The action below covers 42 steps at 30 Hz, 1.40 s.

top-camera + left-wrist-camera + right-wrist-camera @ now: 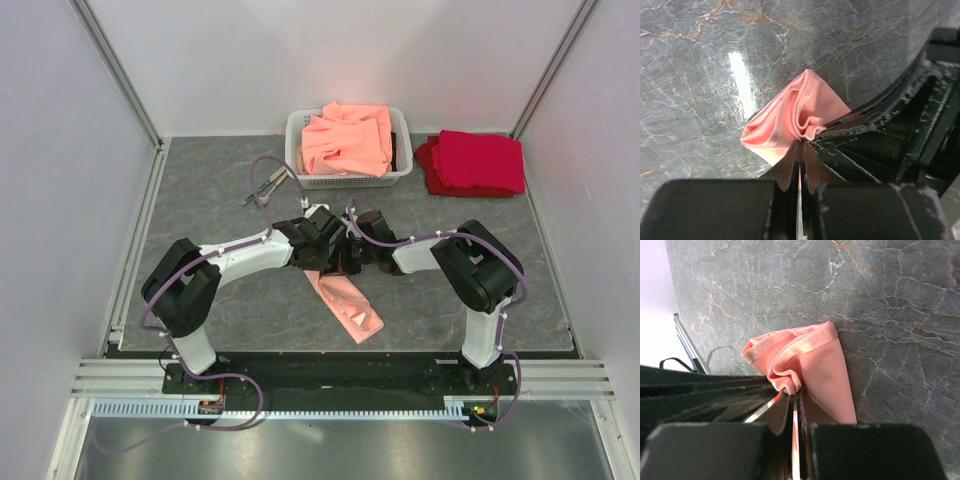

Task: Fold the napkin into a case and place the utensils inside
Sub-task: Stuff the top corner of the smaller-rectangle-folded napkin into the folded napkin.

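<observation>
A: Where's the thin pale-pink cloth napkin [346, 306]?
B: Well in front of the white plastic basket [345, 181]. It's a narrow strip running away from it, slanting right. Your left gripper [800, 146] and right gripper [793, 393] are both clamped tight on its basket-side end, side by side.
A: And the slim teal-handled utensils [262, 187]?
B: Just left of the basket. Your left arm's nearer.
</observation>
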{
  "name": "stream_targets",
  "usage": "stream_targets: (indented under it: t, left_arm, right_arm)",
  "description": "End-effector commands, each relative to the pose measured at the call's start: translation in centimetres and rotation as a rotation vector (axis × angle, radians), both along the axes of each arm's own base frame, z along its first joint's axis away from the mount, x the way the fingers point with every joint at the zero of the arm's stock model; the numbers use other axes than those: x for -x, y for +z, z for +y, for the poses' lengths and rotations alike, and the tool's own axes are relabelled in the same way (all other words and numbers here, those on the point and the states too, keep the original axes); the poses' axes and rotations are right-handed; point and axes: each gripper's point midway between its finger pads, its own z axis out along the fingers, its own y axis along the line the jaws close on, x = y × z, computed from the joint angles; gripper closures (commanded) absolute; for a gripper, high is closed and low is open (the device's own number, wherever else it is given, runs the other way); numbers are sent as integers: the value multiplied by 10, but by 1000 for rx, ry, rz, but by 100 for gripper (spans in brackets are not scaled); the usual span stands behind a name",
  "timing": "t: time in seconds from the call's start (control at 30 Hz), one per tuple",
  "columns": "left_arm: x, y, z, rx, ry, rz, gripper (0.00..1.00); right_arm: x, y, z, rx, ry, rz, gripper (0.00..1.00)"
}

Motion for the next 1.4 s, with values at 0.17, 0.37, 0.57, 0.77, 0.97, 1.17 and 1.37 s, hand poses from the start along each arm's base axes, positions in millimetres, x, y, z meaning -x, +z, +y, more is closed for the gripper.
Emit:
stream_targets:
  t: [0.17,0.37,0.57,0.77,0.97,1.17,1.37]
  left_arm:
    - [-8,20,-16,194,40,-22,98]
    - [-3,12,-14,201,36,14,98]
    - [-4,15,-12,196,29,1,98]
    - [-5,15,-13,196,28,4,98]
    - [-7,19,-14,202,30,-10,98]
    - [-11,37,-25,305,36,-52,98]
    - [1,23,-38,413,45,45,98]
  right_arm:
    - [9,7,-17,75,23,-56,74]
    - [6,17,-27,116,45,-85,66]
    - [-3,24,-26,109,46,-105,65]
    - [-12,36,-23,111,61,-138,66]
    - [-14,34,-20,96,60,-126,91]
    - [2,15,-8,13,76,-45,100]
    - [17,-12,14,-14,123,17,100]
